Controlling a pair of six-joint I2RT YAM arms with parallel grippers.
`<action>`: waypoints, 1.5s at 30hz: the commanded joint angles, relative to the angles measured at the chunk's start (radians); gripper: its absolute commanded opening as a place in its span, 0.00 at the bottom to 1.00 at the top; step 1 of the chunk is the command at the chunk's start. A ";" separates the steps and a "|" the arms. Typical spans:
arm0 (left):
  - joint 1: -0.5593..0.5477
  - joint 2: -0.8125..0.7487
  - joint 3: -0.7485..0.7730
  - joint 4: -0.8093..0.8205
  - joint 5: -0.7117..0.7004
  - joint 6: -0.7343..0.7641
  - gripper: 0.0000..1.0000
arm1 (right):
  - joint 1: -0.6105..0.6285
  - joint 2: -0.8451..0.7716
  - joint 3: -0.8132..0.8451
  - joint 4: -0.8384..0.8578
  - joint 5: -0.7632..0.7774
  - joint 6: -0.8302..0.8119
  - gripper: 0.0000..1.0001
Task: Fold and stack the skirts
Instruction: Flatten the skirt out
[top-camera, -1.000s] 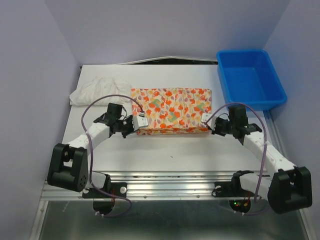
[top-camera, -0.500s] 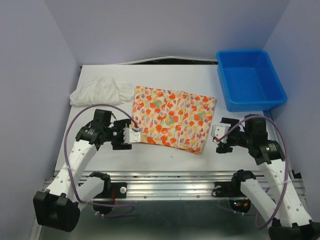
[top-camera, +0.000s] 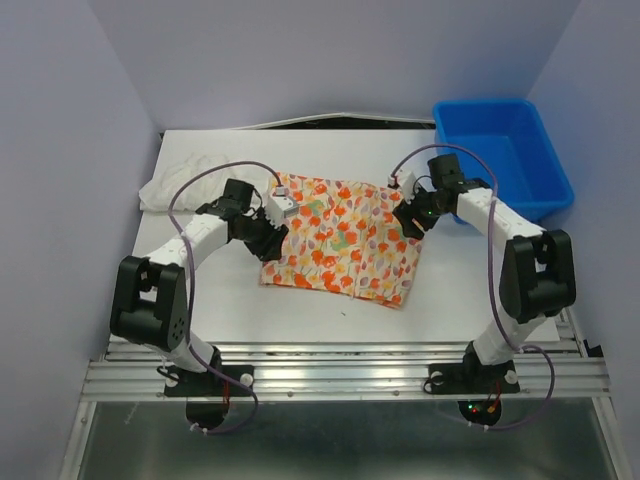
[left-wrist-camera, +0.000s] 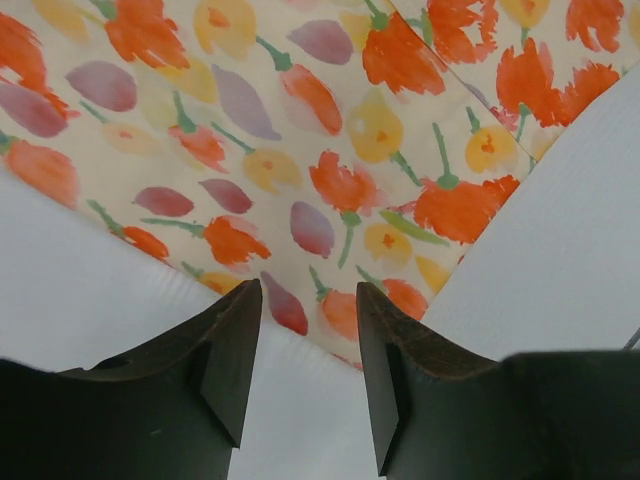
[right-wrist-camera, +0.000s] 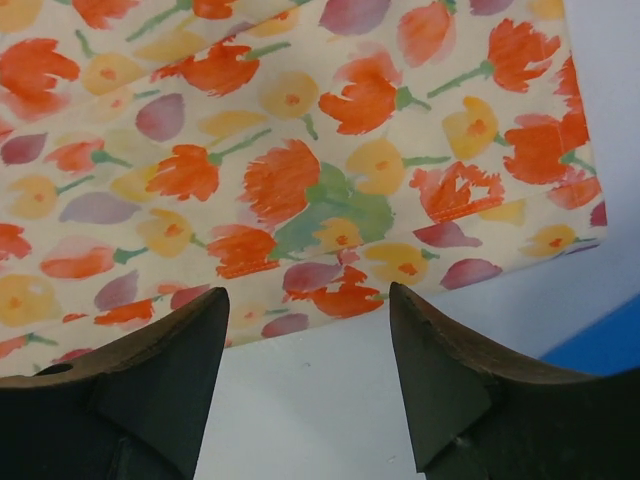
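The left hand (top-camera: 274, 207) is held open with nothing gripped, its fingers (left-wrist-camera: 228, 365) parted over a corner of the printed skirt (top-camera: 345, 240); the right hand (top-camera: 404, 203) is likewise open and unladen at the far right corner. The skirt is spread flat at the middle of the counter (top-camera: 300, 312), the white skirt (top-camera: 195, 180) bunched at far left. The blue bin (top-camera: 500, 160) is set at far right. Half a second earlier both hands were placed at the skirt's sides
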 joint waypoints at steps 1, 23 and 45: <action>-0.044 0.032 0.008 0.066 -0.010 -0.202 0.53 | 0.067 0.091 0.079 0.060 0.130 0.060 0.69; -0.062 0.553 0.526 0.055 -0.298 -0.276 0.49 | 0.611 -0.010 -0.117 -0.378 -0.252 0.086 0.72; -0.102 0.129 0.105 0.081 -0.104 -0.164 0.52 | 0.206 0.102 -0.034 -0.079 -0.014 0.164 0.63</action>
